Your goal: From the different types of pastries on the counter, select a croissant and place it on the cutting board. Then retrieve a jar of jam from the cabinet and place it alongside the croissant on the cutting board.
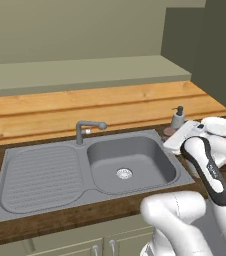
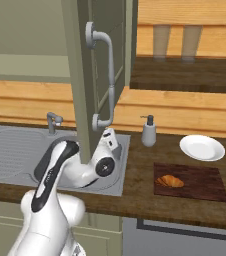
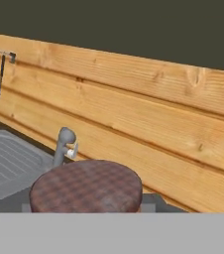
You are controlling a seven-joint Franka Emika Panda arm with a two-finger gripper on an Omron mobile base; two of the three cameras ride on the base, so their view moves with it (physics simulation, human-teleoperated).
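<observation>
**Jam jar in the grip, board waiting to the right**

At the lower middle of the hand view, my gripper is clenched on the small reddish-brown cylindrical jar of jam. I see only its mottled lid.

I judge the next move is the carry. I would back clear of the tall grey-green open cabinet door, keep the jar upright, and swing right over the dark brown wooden counter. The jar should go down on bare board beside the pastry, not against it.

- **Inset grey steel sink, left:** its basin holds nothing but the drain.
- **Flat reddish-brown wooden cutting board, lower right of the right base view:** the lumpy brown-orange croissant lies on its left part.
- **Round white plate, above the board:** bare.
</observation>
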